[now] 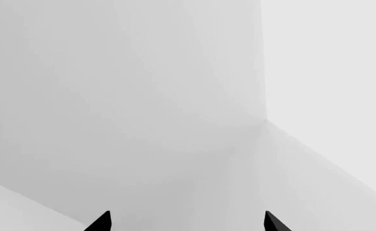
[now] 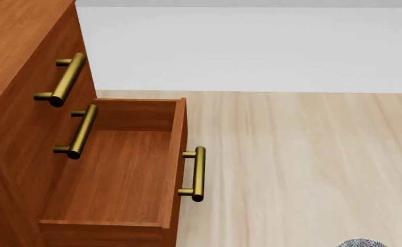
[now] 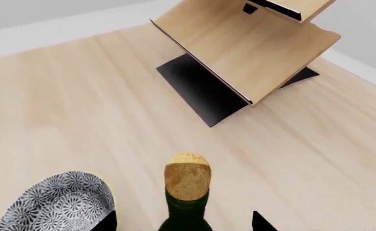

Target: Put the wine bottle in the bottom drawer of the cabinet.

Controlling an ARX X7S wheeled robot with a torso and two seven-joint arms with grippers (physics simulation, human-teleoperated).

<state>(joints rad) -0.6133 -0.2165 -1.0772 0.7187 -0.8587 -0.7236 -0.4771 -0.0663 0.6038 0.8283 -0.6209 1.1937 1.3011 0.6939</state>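
In the head view the cabinet (image 2: 12, 62) is seen at the left, with the bottom drawer (image 2: 118, 175) pulled out to the right over the pale wood floor (image 2: 303, 164); its wooden bottom is bare and its brass bar handle (image 2: 196, 174) is seen on the front panel. Two further brass handles (image 2: 67, 80) are seen on the shut drawer fronts above it. At the near right edge of that view a sliver of the blue-patterned bowl (image 2: 362, 243) is visible; neither arm is seen there. In the right wrist view the wine bottle (image 3: 186, 207) is seen upright from above, its tan cork (image 3: 187, 175) and dark green neck placed between the two dark fingertips of the right gripper (image 3: 182, 222); only the tips are shown, set on either side of the neck with floor visible between them and the glass, and whether the jaws are pressed on the bottle lower down cannot be told. The bowl (image 3: 59, 204) is seen just beside the bottle, and the pale wood rack (image 3: 252, 48) stands farther off on the floor. In the left wrist view only plain grey-white walls (image 1: 143, 96) are seen past the left gripper (image 1: 188, 222), whose two dark fingertips (image 1: 101, 222) are spread well apart with nothing between them.
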